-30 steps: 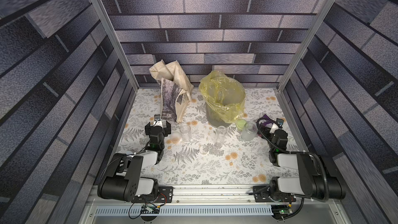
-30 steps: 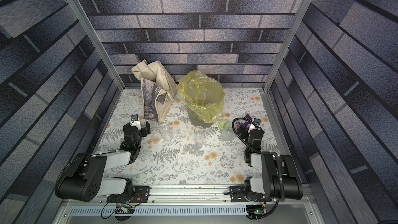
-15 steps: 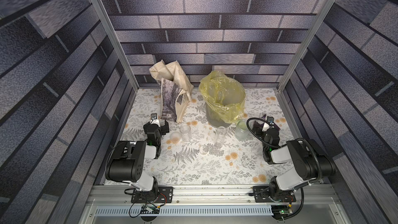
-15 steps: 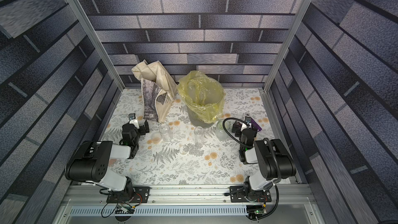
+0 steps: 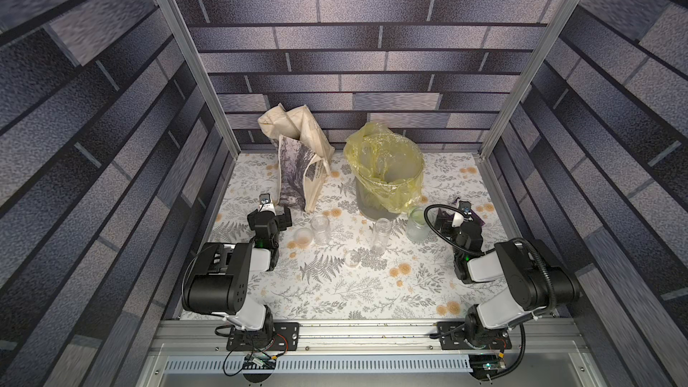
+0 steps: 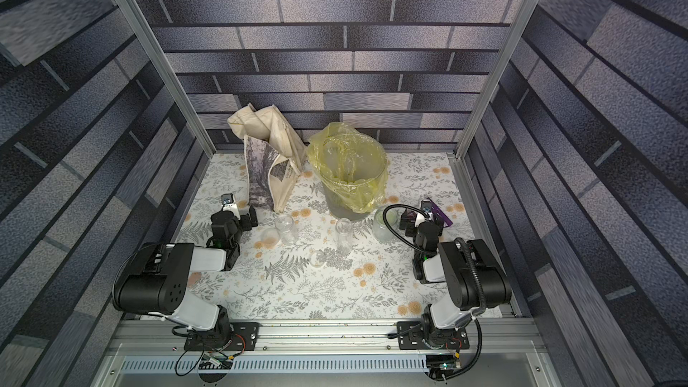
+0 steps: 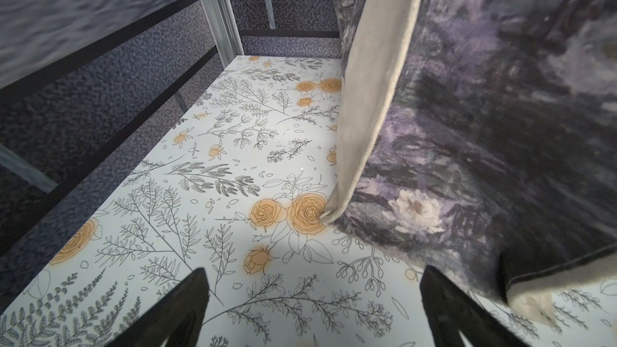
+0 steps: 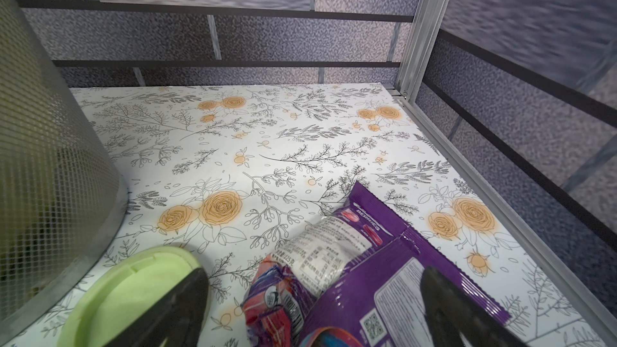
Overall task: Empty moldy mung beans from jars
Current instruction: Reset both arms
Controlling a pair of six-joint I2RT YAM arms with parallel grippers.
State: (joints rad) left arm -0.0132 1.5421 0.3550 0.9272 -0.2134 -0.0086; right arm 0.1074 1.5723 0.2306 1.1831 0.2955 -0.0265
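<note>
1. Left gripper (image 7: 314, 278): jaws spread wide with nothing between them, only bare patterned table (image 7: 233, 161) below. The tote (image 7: 467, 128) hangs just beside it.
2. Right gripper (image 8: 314, 275): jaws also wide apart and empty, poised over the pale green lid (image 8: 133, 288) and a purple snack packet (image 8: 400, 278). I cannot tell whether a finger touches the lid.
3. Moving outward, all three jars stand upright and uncapped: the left slim jar (image 5: 320, 228), the middle slim jar (image 5: 381, 234) and the ribbed jar (image 5: 417, 224). All look clear inside. Two whitish lids (image 5: 303, 236) lie loose on the table near the slim jars.
4. No mung beans show in any jar. A dark greenish patch low behind the mesh wall of the bucket (image 8: 50, 111) may be them, but that's a guess.
5. Just changed: both grippers have shifted slightly, the left one dipping a little.
6. Against a second ago:
   - The left gripper sat slightly higher then.
   - The right gripper has edged towards the ribbed jar, while the left has barely shifted.
   - The slim jars haven't moved, and the jaws are as wide as before.
</note>
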